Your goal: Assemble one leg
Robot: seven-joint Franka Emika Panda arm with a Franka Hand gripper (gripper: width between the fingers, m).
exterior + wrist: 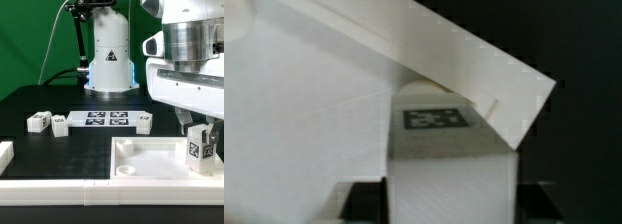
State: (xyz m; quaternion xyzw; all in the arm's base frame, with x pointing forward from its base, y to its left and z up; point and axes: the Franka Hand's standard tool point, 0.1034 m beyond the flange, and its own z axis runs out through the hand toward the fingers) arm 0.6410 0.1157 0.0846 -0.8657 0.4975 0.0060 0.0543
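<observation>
My gripper [200, 138] is shut on a leg [201, 151], a small white block with a black-and-white tag facing the camera. It holds the leg upright over the corner of the large white panel [150, 160] at the exterior view's right. I cannot tell whether the leg touches the panel. In the wrist view the leg [446, 150] fills the gap between the dark fingers [363, 202] of my gripper [446, 208], and its tag points away over the panel [295, 100].
Three more legs lie on the black table: two [38, 122] [60, 124] at the exterior view's left, one [143, 122] right of the marker board [103, 120]. The arm's base [108, 60] stands behind. A white fence [60, 188] runs along the front.
</observation>
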